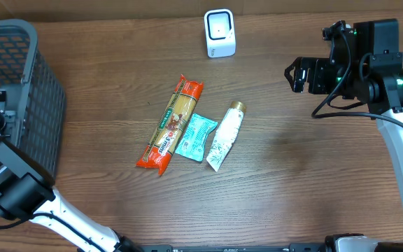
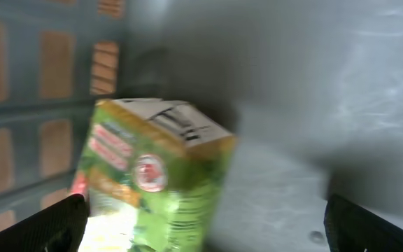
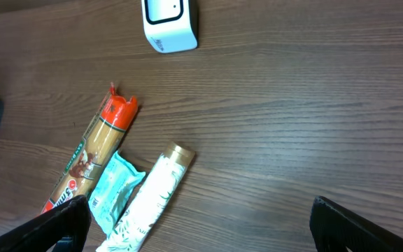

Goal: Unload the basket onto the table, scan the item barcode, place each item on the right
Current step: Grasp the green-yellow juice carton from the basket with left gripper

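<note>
**Hovering over a green carton in the basket**

We see the green carton on the grey floor of the basket, tilted, its pale top flap turned up toward the left wrist camera and a red round mark on its side; the view is blurred, so we cannot read any print. The left gripper hangs just above it with its jaws wide apart, a fingertip showing at each lower corner, and nothing is held. The basket stands at the far left corner of the tabletop.

The white scanner stands upright near the far edge, about midway along it. Three items lie side by side in the middle of the tabletop, all slanted the same way: a long orange pasta pack; a teal packet touching its right side; a white tube with a gold cap, just beside the packet.

The right gripper sits above the right part of the tabletop toward the far edge, well apart from the items; its jaws stand spread and empty.
</note>
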`<action>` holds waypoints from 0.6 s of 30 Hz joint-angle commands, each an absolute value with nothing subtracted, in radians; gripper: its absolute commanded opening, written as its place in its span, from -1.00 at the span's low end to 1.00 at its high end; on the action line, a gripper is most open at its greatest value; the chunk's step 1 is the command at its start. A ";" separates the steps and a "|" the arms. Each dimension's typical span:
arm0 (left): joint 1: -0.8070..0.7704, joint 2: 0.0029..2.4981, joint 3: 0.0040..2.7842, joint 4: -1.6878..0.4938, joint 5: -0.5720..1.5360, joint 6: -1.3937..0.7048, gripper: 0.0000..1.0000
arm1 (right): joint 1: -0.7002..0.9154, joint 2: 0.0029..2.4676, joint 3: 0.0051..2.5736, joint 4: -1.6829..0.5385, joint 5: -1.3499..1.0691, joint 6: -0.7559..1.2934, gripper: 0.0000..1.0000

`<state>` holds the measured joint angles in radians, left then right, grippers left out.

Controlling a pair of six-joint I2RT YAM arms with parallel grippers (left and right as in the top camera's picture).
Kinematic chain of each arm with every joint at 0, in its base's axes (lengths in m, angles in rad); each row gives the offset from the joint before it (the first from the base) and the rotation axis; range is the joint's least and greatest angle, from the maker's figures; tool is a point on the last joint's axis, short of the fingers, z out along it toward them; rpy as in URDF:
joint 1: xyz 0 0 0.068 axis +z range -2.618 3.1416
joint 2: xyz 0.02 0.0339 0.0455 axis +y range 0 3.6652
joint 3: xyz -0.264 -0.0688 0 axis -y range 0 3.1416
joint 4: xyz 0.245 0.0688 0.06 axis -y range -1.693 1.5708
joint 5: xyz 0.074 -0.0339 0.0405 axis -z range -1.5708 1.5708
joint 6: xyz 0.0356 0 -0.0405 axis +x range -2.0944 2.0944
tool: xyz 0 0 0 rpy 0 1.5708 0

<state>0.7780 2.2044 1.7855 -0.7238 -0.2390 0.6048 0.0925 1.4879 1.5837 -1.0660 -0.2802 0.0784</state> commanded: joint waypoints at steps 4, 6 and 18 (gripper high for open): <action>0.825 2.213 1.788 -0.708 -0.187 0.623 1.00 | 0.094 1.486 1.583 -1.060 -0.272 0.083 1.00; 0.844 2.222 1.786 -0.726 -0.187 0.630 1.00 | 0.094 1.486 1.583 -1.060 -0.271 0.101 1.00; 0.909 2.262 1.787 -0.773 -0.182 0.569 0.02 | 0.094 1.488 1.583 -1.056 -0.275 0.109 1.00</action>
<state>0.8970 2.2204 1.7870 -0.7582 -0.1974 0.5972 0.0925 1.4879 1.5837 -1.0611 -0.2806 0.1020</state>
